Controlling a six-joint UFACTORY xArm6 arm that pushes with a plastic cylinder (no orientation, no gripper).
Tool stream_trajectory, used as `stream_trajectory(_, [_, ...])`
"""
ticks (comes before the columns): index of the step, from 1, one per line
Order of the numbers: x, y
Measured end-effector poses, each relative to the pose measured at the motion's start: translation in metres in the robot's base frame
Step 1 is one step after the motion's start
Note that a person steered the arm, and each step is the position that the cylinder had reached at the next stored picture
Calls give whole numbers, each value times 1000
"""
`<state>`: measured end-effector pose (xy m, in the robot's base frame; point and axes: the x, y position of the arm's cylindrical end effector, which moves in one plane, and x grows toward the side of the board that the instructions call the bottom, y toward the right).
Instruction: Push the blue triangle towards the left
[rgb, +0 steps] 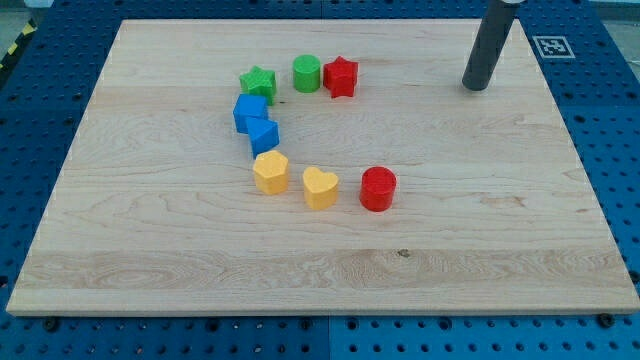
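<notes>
Your tip waits far from the blue triangle.
My tip (475, 87), a bare rod with no claw, sits at two o'clock of the blue triangle (263, 134), well apart; approach from its right.

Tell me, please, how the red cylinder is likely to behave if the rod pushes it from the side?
The red cylinder stands on its flat end and looks squat, so it would probably slide, not tip or roll. Its round wall may let it slip sideways off my tip under an off-centre push. It stands apart from the yellow heart, so it should move alone.
</notes>
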<state>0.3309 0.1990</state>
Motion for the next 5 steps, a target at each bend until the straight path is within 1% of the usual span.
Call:
stream_trajectory(1, [-24,-4])
stream_trajectory(2, [-41,-31])
stream_trajectory(3, [-41,-69])
stream_trajectory(4, [-33,-70])
stream_trajectory(5, [18,-69])
